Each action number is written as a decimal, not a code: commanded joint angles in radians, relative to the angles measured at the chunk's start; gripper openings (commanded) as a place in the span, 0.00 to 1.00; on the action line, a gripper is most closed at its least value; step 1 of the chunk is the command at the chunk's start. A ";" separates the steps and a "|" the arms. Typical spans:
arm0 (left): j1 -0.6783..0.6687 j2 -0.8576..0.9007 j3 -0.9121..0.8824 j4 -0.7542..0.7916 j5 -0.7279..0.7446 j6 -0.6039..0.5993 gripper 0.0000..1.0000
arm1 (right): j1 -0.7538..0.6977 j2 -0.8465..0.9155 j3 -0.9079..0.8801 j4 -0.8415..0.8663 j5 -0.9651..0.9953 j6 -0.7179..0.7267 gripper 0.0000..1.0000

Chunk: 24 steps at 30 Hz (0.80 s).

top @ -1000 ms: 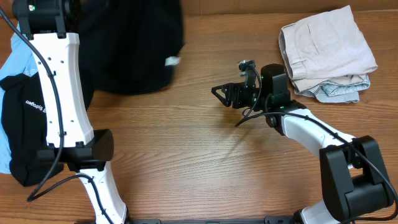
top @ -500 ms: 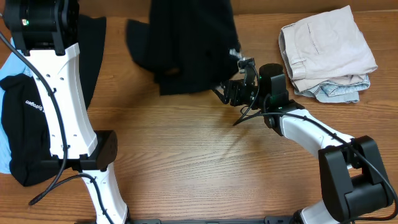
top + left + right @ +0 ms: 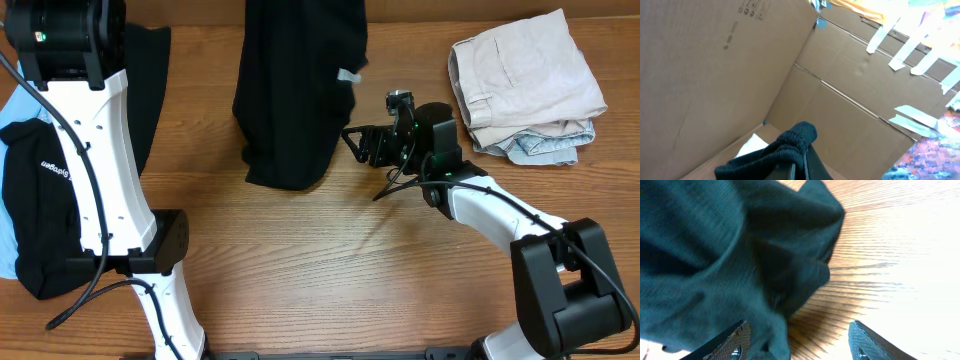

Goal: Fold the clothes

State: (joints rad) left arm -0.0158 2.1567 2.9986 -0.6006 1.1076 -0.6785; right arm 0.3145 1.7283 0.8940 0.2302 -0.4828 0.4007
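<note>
our left gripper (image 3: 794, 166) is clamped on the plain black t-shirt (image 3: 298, 95) hanging near the wooden bench's (image 3: 330, 270) far edge; our right gripper (image 3: 799, 342) stands open and empty beside it.

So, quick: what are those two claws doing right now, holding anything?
Left gripper: closed, holding the black T-shirt.
Right gripper: open, gripping nothing.

I count two robot arms, a left arm (image 3: 100, 150) and a right arm (image 3: 500, 205), at one table (image 3: 300, 270). Five clothes: one plain black shirt (image 3: 295, 90), one black one with white letters (image 3: 40, 200), one light-blue one (image 3: 15, 105), one tan one (image 3: 525, 75), one pale blue one (image 3: 545, 148).
</note>
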 commanded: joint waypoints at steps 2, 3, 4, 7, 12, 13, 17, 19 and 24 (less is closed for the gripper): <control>-0.007 -0.012 0.023 0.011 0.019 -0.018 0.04 | 0.037 0.000 0.016 0.050 -0.036 0.004 0.67; -0.007 -0.012 0.023 0.011 0.019 -0.018 0.04 | 0.045 0.000 0.016 0.064 -0.043 0.004 0.67; -0.007 -0.012 0.023 0.011 0.019 -0.018 0.04 | 0.051 0.000 0.016 0.074 -0.042 0.004 0.67; -0.007 -0.012 0.023 0.011 0.020 -0.018 0.04 | 0.061 0.000 0.016 0.083 -0.039 0.004 0.67; -0.007 -0.012 0.023 0.011 0.024 -0.026 0.04 | 0.061 0.000 0.016 0.072 0.005 0.004 0.67; -0.007 -0.012 0.023 0.013 0.027 -0.032 0.04 | 0.061 0.000 0.016 0.072 0.013 0.005 0.67; -0.007 -0.012 0.023 0.042 0.043 -0.054 0.04 | 0.061 0.000 0.016 0.072 0.023 0.004 0.67; -0.007 -0.012 0.023 0.069 0.055 -0.075 0.04 | 0.061 0.000 0.016 0.076 0.023 0.004 0.67; -0.007 -0.012 0.023 0.124 0.096 -0.125 0.04 | 0.062 0.000 0.016 0.093 0.038 0.004 0.67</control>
State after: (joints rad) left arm -0.0158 2.1567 2.9986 -0.5034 1.1591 -0.7536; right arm 0.3748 1.7283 0.8944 0.3058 -0.4637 0.3996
